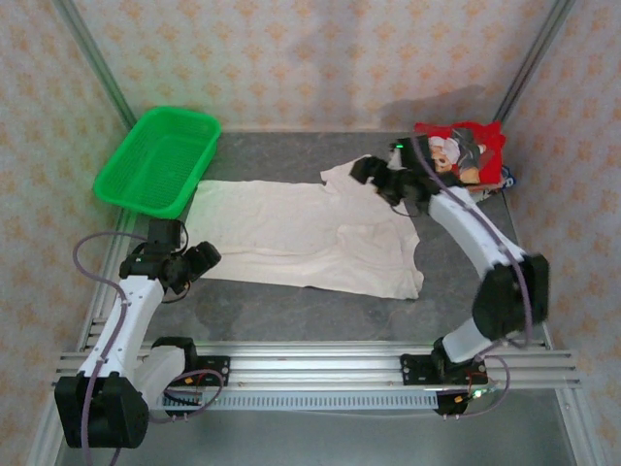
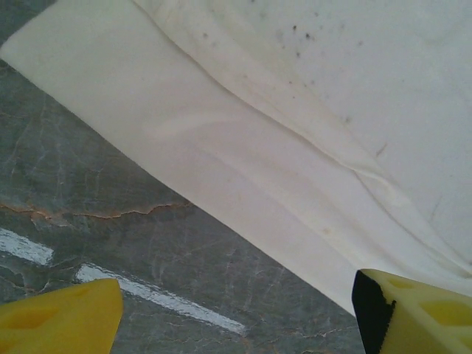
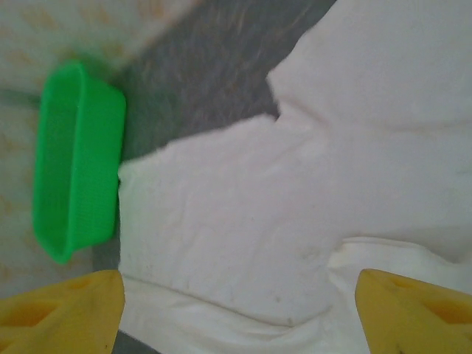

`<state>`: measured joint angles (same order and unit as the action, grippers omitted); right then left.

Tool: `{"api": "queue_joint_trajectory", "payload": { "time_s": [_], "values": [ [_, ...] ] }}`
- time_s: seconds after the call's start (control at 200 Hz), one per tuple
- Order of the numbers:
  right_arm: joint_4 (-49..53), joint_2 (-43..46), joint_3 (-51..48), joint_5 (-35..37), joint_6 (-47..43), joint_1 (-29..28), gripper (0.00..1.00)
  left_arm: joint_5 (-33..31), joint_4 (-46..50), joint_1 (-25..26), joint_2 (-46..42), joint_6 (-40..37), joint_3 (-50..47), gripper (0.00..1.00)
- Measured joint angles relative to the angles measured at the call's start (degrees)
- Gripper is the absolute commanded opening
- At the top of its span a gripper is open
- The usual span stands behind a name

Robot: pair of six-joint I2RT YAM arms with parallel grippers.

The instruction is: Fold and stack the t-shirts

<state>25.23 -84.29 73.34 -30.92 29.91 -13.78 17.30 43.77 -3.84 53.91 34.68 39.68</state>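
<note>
The off-white t-shirt (image 1: 301, 233) lies spread flat across the middle of the table, with small black marks (image 2: 299, 33) on its cloth. A stack of folded coloured shirts, topped by the red teddy-bear one (image 1: 464, 150), sits at the far right corner. My left gripper (image 1: 201, 258) hovers open by the shirt's near-left edge; its yellow fingers (image 2: 59, 321) straddle bare table just short of the hem (image 2: 243, 214). My right gripper (image 1: 369, 173) is open above the shirt's far right part, and its fingers (image 3: 413, 310) frame cloth (image 3: 243, 221) with nothing held.
A green mesh basket (image 1: 160, 160) stands at the far left, touching the shirt's corner, and also appears in the right wrist view (image 3: 74, 162). Grey tabletop (image 1: 291, 311) lies bare between the shirt and the arm bases. Metal frame posts rise at the back corners.
</note>
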Motion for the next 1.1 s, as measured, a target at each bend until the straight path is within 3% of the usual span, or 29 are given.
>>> {"api": "queue_joint_trajectory", "payload": {
  "time_s": [0.17, 0.325, 0.5, 0.67, 1.101],
  "values": [
    [5.0, 12.0, -11.0, -0.2, 0.0, 10.9, 0.84, -0.3, 0.0, 0.0, 1.0, -0.1, 2.6, 0.83],
    [8.9, 14.4, -19.7, -3.2, 0.2, 12.1, 0.73, -0.2, -0.1, 0.0, 4.4, -0.3, 3.8, 0.74],
    [8.4, 14.4, -28.9, -6.7, 2.4, 12.0, 0.57, 0.0, -0.5, 0.1, 12.6, -0.8, 3.8, 0.32],
    [6.0, 14.4, -30.8, -8.2, 3.9, 12.0, 0.52, -0.2, -2.5, 1.2, 20.1, -0.6, 5.1, 0.15],
    [3.8, 14.4, -30.7, -9.1, 4.4, 12.0, 0.52, -0.9, -9.0, 1.2, 37.3, 0.5, 10.1, 0.12]
  ]
}}
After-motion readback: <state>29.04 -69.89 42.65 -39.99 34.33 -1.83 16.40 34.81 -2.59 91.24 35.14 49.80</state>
